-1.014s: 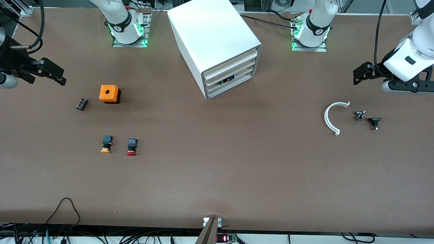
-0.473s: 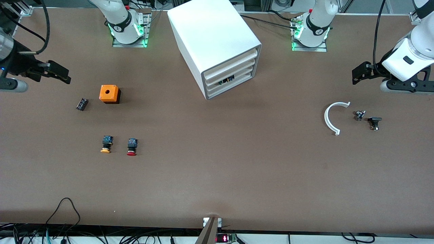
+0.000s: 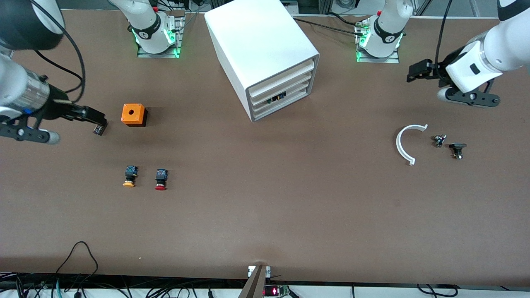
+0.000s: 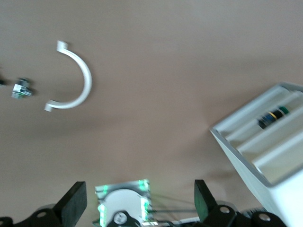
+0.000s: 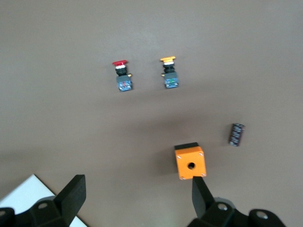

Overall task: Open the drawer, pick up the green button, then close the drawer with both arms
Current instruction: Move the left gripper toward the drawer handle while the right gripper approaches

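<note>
White drawer point(image 3: 278, 98) sat closed, green button point(image 4: 273, 115) inside; left gripper point(image 3: 415, 71) and right gripper point(image 3: 97, 123) hung spread near opposite table point(image 3: 265, 215) edges.

**Both arms up, jaws wide**

Your right gripper point(image 3: 98, 123) hangs high at its own end of the table, fingers point(image 5: 71, 191) spread apart, holding nothing. Your left gripper point(image 3: 415, 71) hovers at its end, fingers point(image 4: 73, 202) likewise apart and empty.
</note>
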Tool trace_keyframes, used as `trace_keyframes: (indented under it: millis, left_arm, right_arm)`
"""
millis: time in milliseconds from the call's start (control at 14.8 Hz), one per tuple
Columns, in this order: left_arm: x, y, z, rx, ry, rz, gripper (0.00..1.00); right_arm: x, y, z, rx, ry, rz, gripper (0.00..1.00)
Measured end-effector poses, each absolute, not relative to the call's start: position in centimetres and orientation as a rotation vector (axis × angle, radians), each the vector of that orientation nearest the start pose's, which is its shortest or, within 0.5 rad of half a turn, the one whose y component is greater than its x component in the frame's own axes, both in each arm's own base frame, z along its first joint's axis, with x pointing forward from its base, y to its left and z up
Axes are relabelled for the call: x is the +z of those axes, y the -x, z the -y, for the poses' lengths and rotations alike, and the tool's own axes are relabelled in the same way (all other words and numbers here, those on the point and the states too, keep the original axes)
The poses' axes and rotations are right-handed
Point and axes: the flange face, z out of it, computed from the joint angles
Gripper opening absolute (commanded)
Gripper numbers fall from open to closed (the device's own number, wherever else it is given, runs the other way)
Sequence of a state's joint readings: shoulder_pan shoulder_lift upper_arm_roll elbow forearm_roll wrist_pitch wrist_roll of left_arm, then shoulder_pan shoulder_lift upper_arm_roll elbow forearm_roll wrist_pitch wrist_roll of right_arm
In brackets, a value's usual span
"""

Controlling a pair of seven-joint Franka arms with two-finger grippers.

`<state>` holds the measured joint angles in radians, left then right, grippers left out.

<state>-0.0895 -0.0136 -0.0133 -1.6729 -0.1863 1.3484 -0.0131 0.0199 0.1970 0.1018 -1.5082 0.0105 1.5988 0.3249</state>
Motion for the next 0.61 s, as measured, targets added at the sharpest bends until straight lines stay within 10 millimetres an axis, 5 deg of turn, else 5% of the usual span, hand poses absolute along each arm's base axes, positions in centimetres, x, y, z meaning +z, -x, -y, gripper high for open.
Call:
trace_keyframes:
  millis: [203,608]
  left_arm:
    - [54.3,-52.0,8.9,0.679,3.348,-0.302,1.0]
    - [43.4,-54.8,9.1,0.904,3.655,-0.605,0.99]
  right_arm:
    - [51.7,-61.5,-10.7,0.186,3.102,-0.482,0.99]
    - [49.1,-63.6,-16.6,0.129,3.048,-0.713,0.99]
